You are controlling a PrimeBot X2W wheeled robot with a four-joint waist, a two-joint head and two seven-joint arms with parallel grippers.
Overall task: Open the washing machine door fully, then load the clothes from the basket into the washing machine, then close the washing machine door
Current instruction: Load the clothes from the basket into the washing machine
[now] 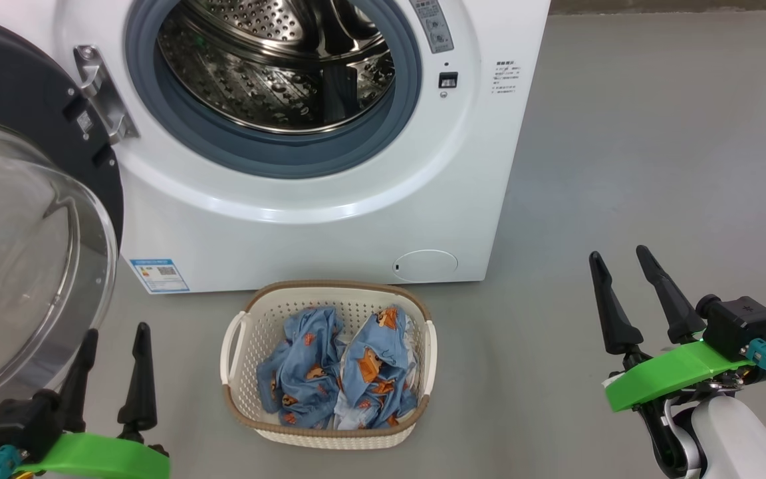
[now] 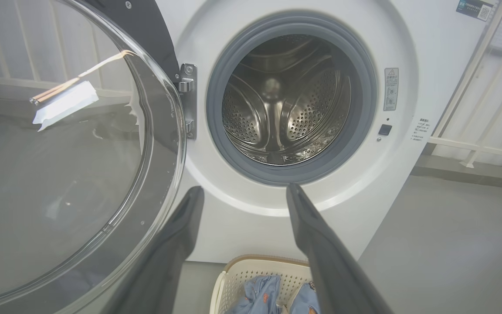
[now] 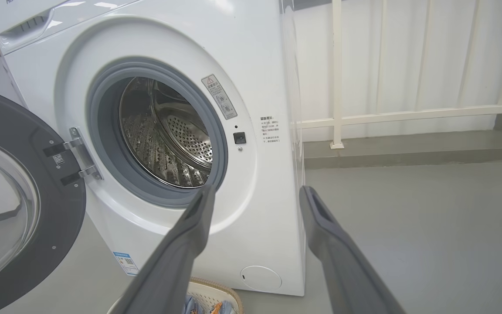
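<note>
Blue printed cotton is what the coming move turns on: the clothes (image 1: 336, 372) lie heaped in the basket (image 1: 330, 436), which sits on the floor between the two claws and just short of the washing machine (image 1: 330, 226). From the left claw (image 1: 117, 330) the basket lies below and inward to its right, near. From the right claw (image 1: 619, 253) it lies below and inward to its left, well apart. By my reading the left arm is the nearer one. Both claws stand with fingers spread wide and hold nothing.

The garments form two bundles side by side, each stretched roughly along the line from the robot toward the machine. Fingers set across that line would likely pinch a bundle by its narrow way.

The washing machine door (image 1: 24, 86) is swung out on its hinge to the outer side of the left claw, with its glass bowl just beside that claw's outer finger — so a reach for the nearer bundle should go inward, away from the glass. Beyond the basket, ahead of both claws, the steel drum (image 1: 276, 60) stands open to receive the load.
</note>
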